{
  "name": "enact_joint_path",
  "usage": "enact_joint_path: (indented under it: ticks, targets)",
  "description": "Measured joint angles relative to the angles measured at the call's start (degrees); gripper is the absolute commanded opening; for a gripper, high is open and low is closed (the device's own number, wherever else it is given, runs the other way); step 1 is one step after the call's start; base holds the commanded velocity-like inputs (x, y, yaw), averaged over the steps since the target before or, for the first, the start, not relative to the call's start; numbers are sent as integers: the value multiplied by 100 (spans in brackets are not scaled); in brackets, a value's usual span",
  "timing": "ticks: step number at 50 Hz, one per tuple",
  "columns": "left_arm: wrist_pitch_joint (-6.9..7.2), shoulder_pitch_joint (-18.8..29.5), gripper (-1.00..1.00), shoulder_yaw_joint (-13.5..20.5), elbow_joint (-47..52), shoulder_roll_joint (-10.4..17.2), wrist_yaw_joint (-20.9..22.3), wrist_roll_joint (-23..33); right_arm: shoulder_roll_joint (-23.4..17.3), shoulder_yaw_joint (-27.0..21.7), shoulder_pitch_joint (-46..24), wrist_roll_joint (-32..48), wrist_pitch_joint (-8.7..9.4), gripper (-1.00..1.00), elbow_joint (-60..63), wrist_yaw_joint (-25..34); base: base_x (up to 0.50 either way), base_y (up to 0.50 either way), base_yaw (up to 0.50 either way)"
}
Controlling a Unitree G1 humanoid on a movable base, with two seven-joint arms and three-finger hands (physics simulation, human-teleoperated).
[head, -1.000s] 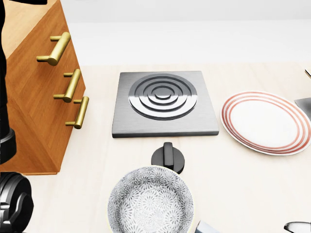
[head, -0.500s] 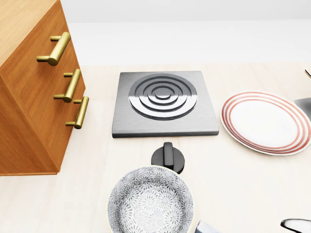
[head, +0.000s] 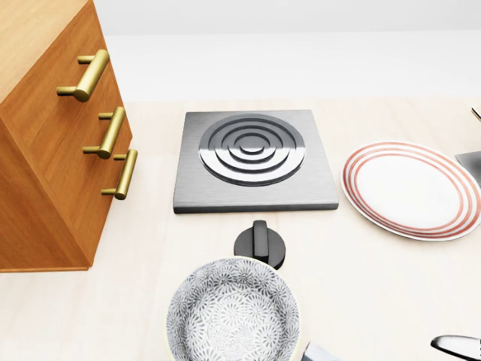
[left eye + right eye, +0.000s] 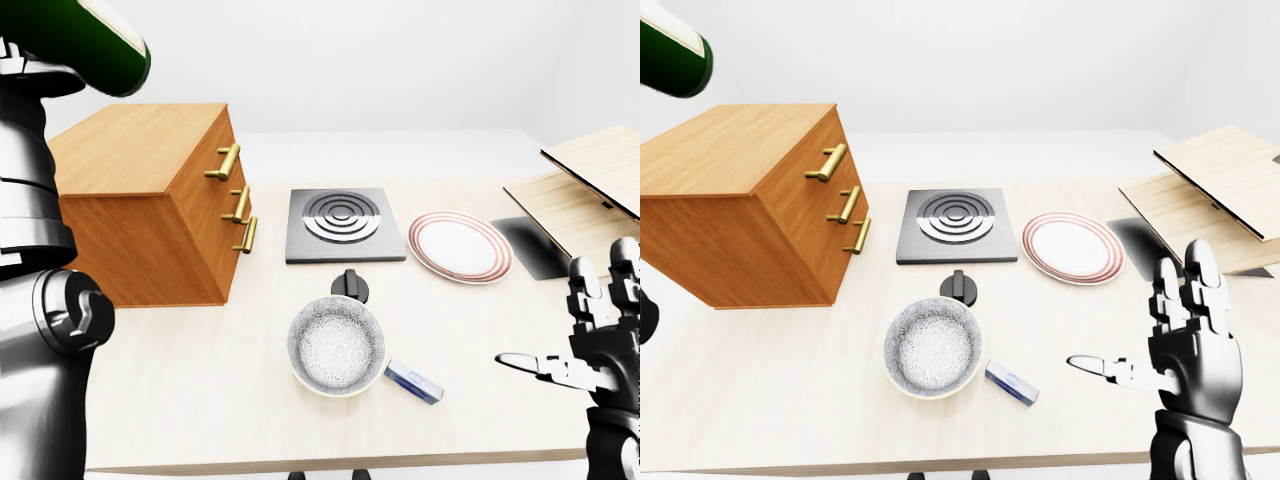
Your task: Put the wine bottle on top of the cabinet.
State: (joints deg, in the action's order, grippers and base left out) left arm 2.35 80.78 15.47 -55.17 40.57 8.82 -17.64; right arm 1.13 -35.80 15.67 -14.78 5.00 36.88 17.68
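While the wine bottle shows only as a dark green rounded body with a pale label patch at the top left corner of both eye views, it sits high above the wooden cabinet and clear of the cabinet's top surface. Left arm rises along the left edge of the left-eye view; the left hand itself is out of frame, so its grip cannot be told. Right hand hangs to the right of the cabinet, well apart from it, over the table's near right edge, fingers spread wide, holding nothing. Cabinet stands on the table's left part, three brass drawer handles facing right. Just right of the cabinet lies a square metal hotplate with concentric rings. Below the hotplate in the head view, a black knob, and below that a patterned grey bowl; whether bowl and knob touch cannot be told. Farther right of the cabinet, past the hotplate, a white plate with red rim rings. A small blue-and-white packet lies just right of the bowl. Light wooden boards lie farthest right of the cabinet.
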Motion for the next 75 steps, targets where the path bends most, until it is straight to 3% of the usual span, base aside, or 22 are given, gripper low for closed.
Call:
enact_joint_path:
  ticks: [9,24,39,75]
  targets:
    - [-238,-201,-95,58,-418,116,4,99,-45,49,-26,17,0,100,-103,-32,0,0,0]
    - [-438,-458,-95,160,-853,276,-20,236,-10,117,15,60,0,100,-46,-57,0,0,0]
    - [-346,-587,-95,159,-1103,358,-241,557,-28,190,-9,111,0,100,-214,-57,0,0,0]
    - [-460,-911,-93,251,-1303,239,-525,918,-7,207,32,125,0,100,-88,-55,0,0,0]
